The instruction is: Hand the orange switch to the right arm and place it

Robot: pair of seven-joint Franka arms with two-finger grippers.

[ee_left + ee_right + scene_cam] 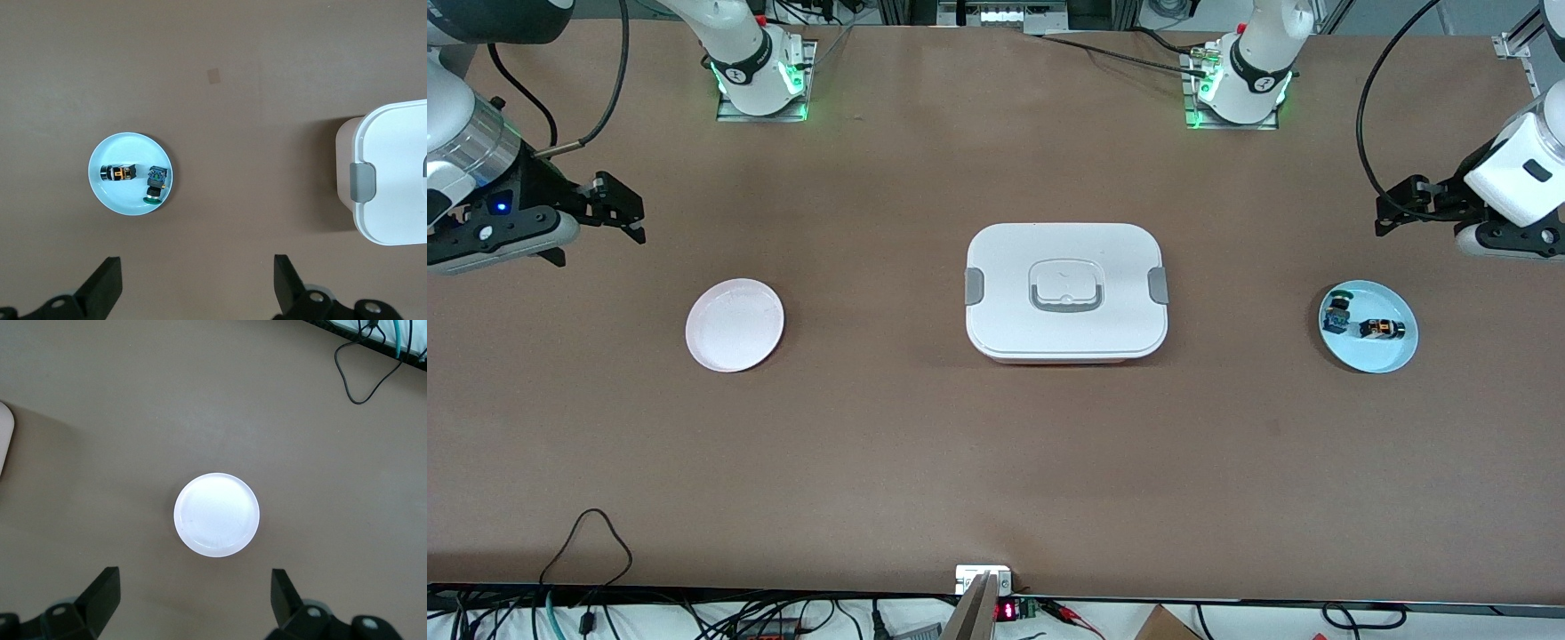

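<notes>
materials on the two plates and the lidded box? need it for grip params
Pale pink plate: smooth, faintly glossy, likely plastic or melamine; soft sheen in the right wrist view.
Light blue plate: same look, probably plastic.
Lidded box: matte white moulded plastic lid, grey side clips that look like plastic or rubber.
Both grippers wait open.

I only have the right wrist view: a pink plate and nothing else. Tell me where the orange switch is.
Observer: The orange switch lies on a light blue plate at the left arm's end of the table.
Operator: Report what else is on that plate.
Observer: A blue-and-green small part lies beside the switch, apart from it.
Operator: Give me the left end effector.
Observer: The left end effector hangs open and empty above the table beside that plate.
Operator: Say what sits mid-table.
Observer: A closed white lunch box with grey latches.
</notes>
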